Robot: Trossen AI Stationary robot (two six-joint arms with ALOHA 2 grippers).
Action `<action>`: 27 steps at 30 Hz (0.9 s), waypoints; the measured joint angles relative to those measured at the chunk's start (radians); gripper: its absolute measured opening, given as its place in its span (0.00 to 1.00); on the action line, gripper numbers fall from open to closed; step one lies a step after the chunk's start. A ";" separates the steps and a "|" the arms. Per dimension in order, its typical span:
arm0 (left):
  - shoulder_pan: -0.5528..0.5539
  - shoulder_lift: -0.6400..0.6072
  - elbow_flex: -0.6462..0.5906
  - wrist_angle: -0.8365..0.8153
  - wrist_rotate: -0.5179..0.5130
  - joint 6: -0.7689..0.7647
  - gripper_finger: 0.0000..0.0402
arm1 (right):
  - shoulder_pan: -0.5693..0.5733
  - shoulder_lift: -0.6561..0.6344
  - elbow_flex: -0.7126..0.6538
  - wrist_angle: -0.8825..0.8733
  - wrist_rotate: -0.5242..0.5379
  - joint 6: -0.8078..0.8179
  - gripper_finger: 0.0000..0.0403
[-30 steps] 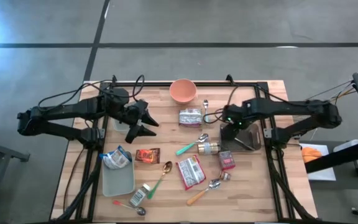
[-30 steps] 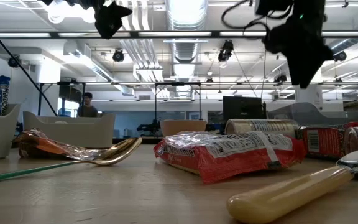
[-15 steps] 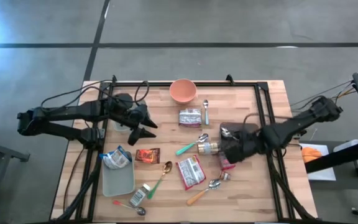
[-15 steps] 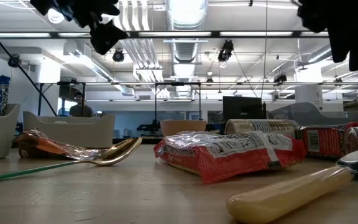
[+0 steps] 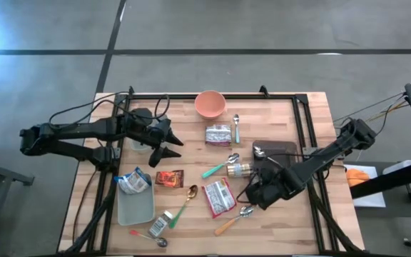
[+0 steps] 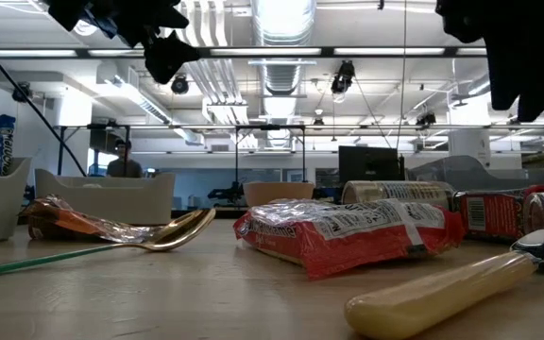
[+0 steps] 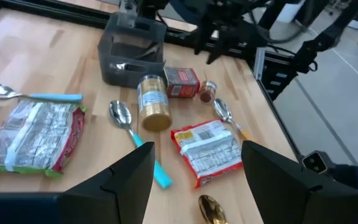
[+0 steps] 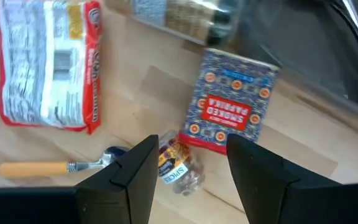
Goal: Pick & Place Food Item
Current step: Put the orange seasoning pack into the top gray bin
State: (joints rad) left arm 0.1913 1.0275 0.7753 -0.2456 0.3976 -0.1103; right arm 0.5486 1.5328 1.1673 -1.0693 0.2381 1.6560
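Observation:
Several food items lie on the wooden table: a red packet point(image 5: 218, 196), a silver packet point(image 5: 218, 135), a gold-lidded jar point(image 5: 240, 169), a smoked-paprika tin point(image 8: 232, 109) and a small spice jar point(image 8: 178, 163). My right gripper point(image 8: 190, 180) hovers open above the tin and the spice jar, pointing steeply down; in the high view this gripper point(image 5: 257, 194) covers both. My left gripper point(image 5: 166, 143) hangs open above the table's left half, with nothing between its fingers point(image 7: 129, 180).
A dark grey bin point(image 5: 277, 152) stands at the right and a pink bowl point(image 5: 210, 103) at the far edge. A grey tray point(image 5: 135, 207) near the left holds a blue-white bag point(image 5: 133, 180). Several spoons lie among the packets, one orange-handled point(image 5: 235, 218).
My right gripper has swung from beside the dark bin toward the table's near edge, sinking a little and rolling about its own axis, and now stands over the tin and spice jar. My left gripper has sunk slightly. No object has moved.

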 joint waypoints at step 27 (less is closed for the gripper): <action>0.000 0.000 -0.019 -0.013 -0.013 -0.104 0.61 | 0.013 0.021 0.107 -0.034 0.247 -0.184 0.47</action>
State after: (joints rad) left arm 0.1913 1.0275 0.7564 -0.2587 0.3843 -0.2146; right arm 0.5612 1.5541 1.2743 -1.1029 0.4846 1.4719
